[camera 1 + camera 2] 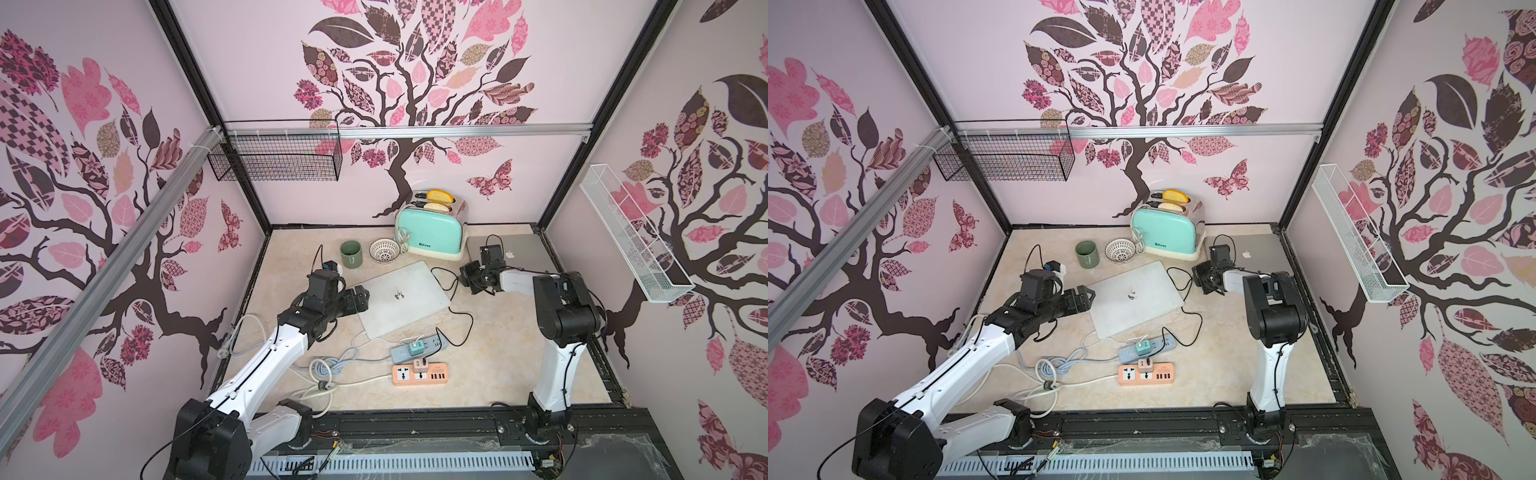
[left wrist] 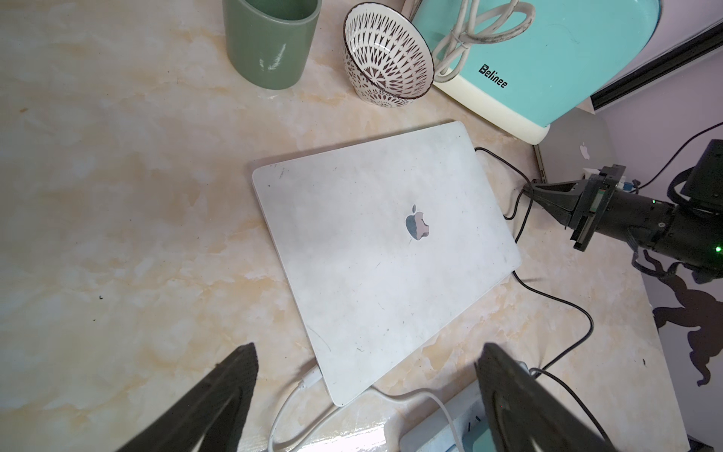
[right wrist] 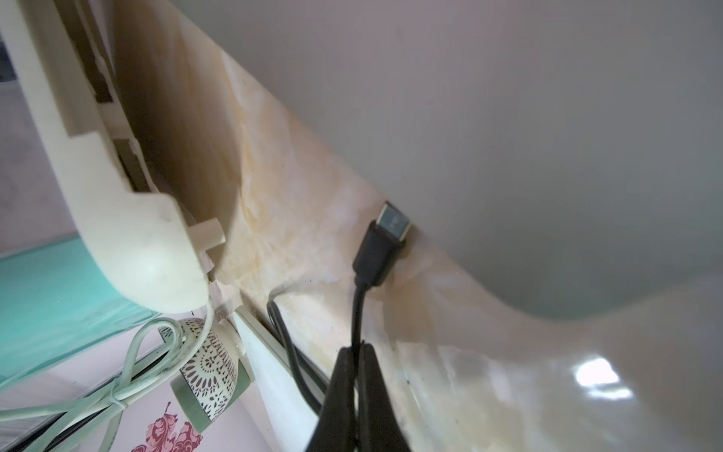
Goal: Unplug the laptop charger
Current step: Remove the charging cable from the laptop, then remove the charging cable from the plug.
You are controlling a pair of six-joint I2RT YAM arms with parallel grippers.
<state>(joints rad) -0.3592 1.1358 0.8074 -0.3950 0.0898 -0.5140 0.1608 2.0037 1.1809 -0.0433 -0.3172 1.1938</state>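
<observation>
Black cable [image 3: 357, 309] is clamped between the closed fingers of the right gripper [image 3: 356, 352], just behind the charger plug [image 3: 381, 246]. The plug's metal tip is bare and lies against the edge of the grey laptop [image 1: 523, 253], at the right rear of the table [image 1: 498, 386] beside the toaster [image 1: 432, 232]. We judge the plug out of its port, or very nearly so. The left gripper [image 1: 359, 300] hangs wide apart and empty at the left edge of the white laptop [image 1: 401, 299].

We read the step in hand as the pull-out itself. The next move, in our judgement, calls for drawing the cable straight away from the grey laptop's edge, in line with the plug. The gripper should let go only once the tip is plainly clear, since a sideways tug could drag the laptop.

Containers:
- **Mug and bowl:** the green mug [image 1: 351, 254] and the patterned bowl [image 1: 384, 250] show nothing inside.
- **Toaster:** it holds two slices of bread [image 1: 438, 194] in its slots.
- **Wall baskets:** the black wire basket [image 1: 276, 160] and the white wire basket [image 1: 636, 237] look empty to us.
</observation>
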